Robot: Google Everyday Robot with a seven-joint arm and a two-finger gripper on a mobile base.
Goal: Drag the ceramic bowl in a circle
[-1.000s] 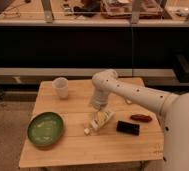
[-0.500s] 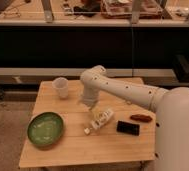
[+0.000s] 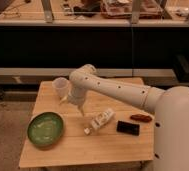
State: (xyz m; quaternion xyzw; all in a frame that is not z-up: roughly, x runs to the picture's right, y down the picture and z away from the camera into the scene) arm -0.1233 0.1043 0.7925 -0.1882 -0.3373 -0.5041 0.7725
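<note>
1. Our gripper [image 3: 74, 104] hangs low over the light wooden table [image 3: 118, 146], under the white arm's bent wrist, in the left half of the tabletop. Its jaws stand apart and point down, with nothing between them.
2. The small white cup [image 3: 60, 86] stands just beside the gripper on its far left side. We cannot tell whether the two touch. It is not our thing, so the descent must keep off it.
3. The wide, shallow, round green glazed ceramic bowl [image 3: 45, 129] sits near the table's front left corner. From the jaws it lies toward the camera and to the left of the view, near but clearly apart, and nothing touches it.
4. This is the relation we judge the next move turns on. The bowl is round and has no long axis, so its heading does not matter. The part of the rim facing the jaws is the far right arc, and we would bring one jaw down inside that arc and the other outside it.
5. A white bottle [image 3: 100, 121] lies on its side to the right of the bowl. Beyond it are a black rectangular object [image 3: 128, 128] and a reddish-brown item [image 3: 140, 118].
6. We judge the circle should stay small or lean left, or the bowl may knock the bottle.
</note>
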